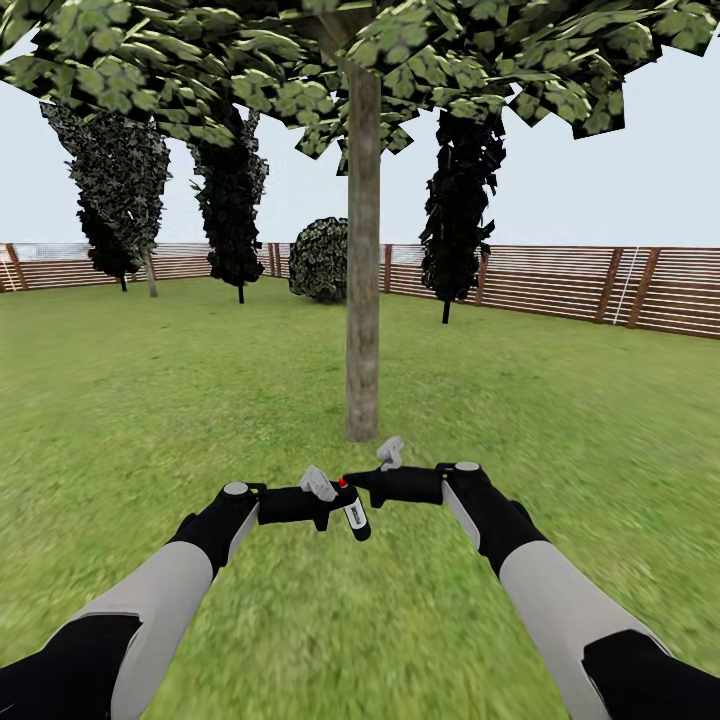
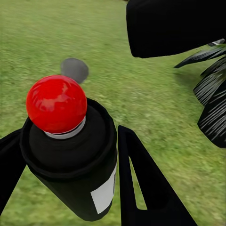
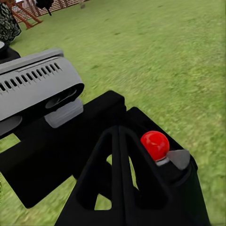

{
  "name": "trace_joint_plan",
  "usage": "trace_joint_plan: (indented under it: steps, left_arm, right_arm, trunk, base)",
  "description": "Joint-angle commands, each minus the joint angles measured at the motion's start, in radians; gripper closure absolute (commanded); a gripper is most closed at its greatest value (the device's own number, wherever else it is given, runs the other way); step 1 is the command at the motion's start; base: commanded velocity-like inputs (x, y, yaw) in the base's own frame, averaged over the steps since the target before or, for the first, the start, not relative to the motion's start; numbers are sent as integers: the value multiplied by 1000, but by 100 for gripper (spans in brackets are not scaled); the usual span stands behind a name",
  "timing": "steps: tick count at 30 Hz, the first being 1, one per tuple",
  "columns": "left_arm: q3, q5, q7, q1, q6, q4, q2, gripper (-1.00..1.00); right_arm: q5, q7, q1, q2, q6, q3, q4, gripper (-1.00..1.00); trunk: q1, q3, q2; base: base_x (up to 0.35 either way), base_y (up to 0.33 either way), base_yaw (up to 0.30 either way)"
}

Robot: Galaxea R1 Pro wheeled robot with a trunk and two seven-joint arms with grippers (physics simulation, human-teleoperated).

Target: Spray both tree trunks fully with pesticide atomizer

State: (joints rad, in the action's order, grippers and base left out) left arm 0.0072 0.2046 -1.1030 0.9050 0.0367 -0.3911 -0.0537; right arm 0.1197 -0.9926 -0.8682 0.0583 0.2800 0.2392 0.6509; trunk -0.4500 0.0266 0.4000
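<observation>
Atomizer [image 1: 354,511] at lower centre of frame, black body clamped between left gripper [image 1: 322,497] fingers, red button up. Right gripper [image 1: 352,481] fingertip is near the button; whether its jaws are parted or closed, cannot tell. Tree trunk [image 1: 362,260] stands straight ahead, centre frame, across bare lawn [image 1: 560,420]. Fence [image 1: 560,283] behind.
</observation>
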Motion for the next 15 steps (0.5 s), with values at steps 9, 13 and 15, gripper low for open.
trace_joint_plan:
  steps: [9, 13, 15]
  left_arm:
    - [0, -1, 0, 0, 1, 0, 0, 100]
    - [0, -1, 0, 0, 1, 0, 0, 100]
    - [0, -1, 0, 0, 1, 0, 0, 100]
  right_arm:
    - [0, 0, 0, 0, 0, 0, -3, 100]
    - [0, 0, 0, 0, 0, 0, -4, 100]
    - [0, 0, 0, 0, 0, 0, -4, 100]
  trunk:
    - [0, 0, 0]
    - [0, 0, 0]
    - [0, 0, 0]
  base:
    - [0, 0, 0]
    - [0, 0, 0]
    - [0, 0, 0]
